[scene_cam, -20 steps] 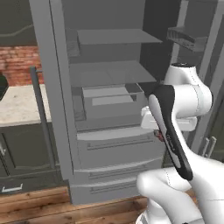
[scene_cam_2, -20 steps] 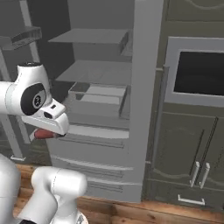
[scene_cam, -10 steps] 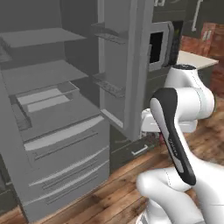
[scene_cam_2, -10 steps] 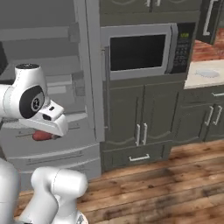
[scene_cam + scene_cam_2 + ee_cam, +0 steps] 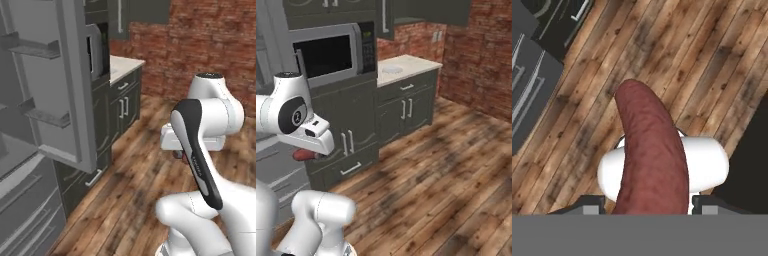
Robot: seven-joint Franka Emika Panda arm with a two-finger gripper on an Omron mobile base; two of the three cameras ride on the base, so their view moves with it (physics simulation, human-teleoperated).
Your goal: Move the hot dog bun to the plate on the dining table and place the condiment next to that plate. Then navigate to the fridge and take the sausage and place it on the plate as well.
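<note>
One sausage [image 5: 652, 155] sits clamped between the two fingertips of the gripper [image 5: 643, 202], as the hand view makes plain: it runs up from the bottom middle of that view, dark reddish brown, slightly curved, with a rounded end and a finely wrinkled skin. The gripper is closed on it, a fingertip pressed to each side. In the right base view a short red end of the sausage [image 5: 304, 154] pokes out under the white hand, held in the air in front of the dark lower cabinets; in the left base view the hand is mostly hidden behind the arm's own black-and-white link.

The left base view shows the open fridge door [image 5: 55, 85] at the left edge, its grey door shelves facing the room, with drawer fronts below it. The right base view shows the built-in microwave [image 5: 331, 52] above the cabinet doors [image 5: 348, 135], and a pale countertop [image 5: 406, 65] running to the brick wall [image 5: 481, 55].

Below the sausage, the hand view looks down on bare wood-plank floor [image 5: 702, 65]. Both base views show that floor stretching wide open from the cabinet fronts to the brick wall.
</note>
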